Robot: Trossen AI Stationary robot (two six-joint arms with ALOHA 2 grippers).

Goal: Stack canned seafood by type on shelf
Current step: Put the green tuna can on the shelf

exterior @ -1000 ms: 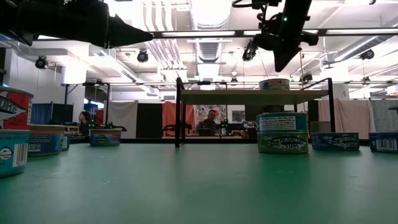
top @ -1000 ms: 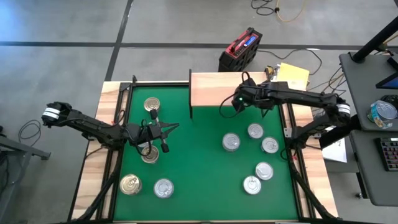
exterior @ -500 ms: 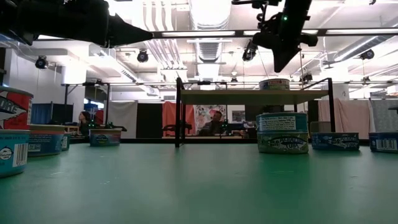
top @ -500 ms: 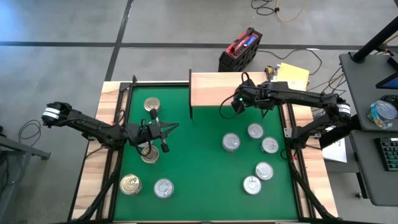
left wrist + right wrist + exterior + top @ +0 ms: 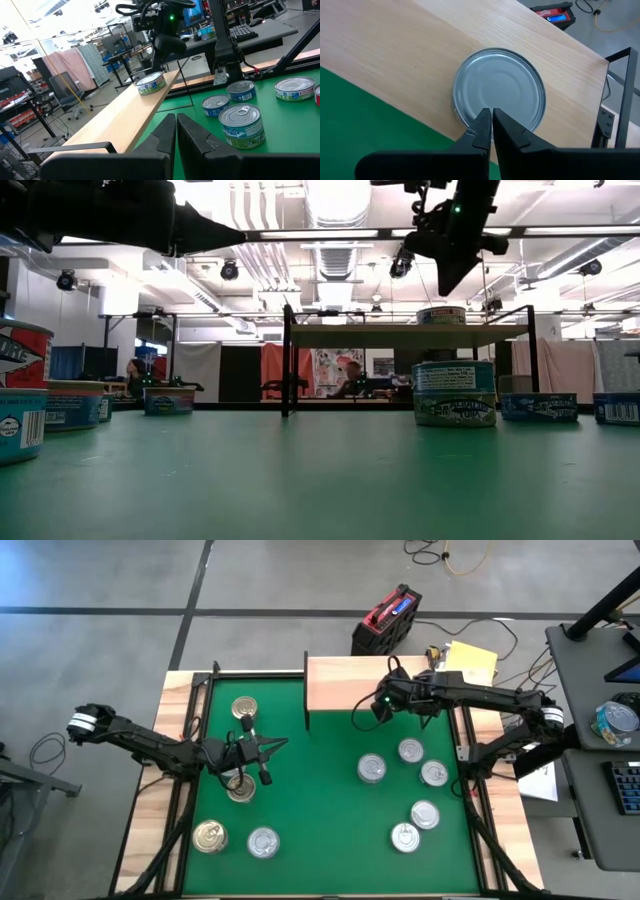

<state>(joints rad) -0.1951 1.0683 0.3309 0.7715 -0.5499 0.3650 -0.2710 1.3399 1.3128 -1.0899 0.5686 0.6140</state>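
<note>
1. The right gripper (image 5: 491,116) hangs above the wooden shelf (image 5: 340,685), its fingers pressed together and holding nothing.
2. Directly below its fingertips sits one silver-topped can (image 5: 499,89) on the shelf, close to the shelf edge that meets the green mat (image 5: 320,790); gripper and can are apart.
3. In the low view that same can (image 5: 441,315) stands on the shelf board, with the right gripper (image 5: 446,280) just above it.
4. The left gripper (image 5: 280,745) hovers over the left half of the mat, fingers closed and empty.
5. Under and just in front of the left arm lies a gold-topped can (image 5: 240,787); another can (image 5: 244,708) sits farther towards the shelf side.
6. Nearer the front edge are a gold-topped can (image 5: 209,836) and a silver one (image 5: 263,842) beside it.
7. Out ahead of the left gripper, across the mat, six silver cans (image 5: 372,769), two of them stacked, are spread loosely below the right arm.
8. The labels look bluish, though the print is too small to read.
</note>
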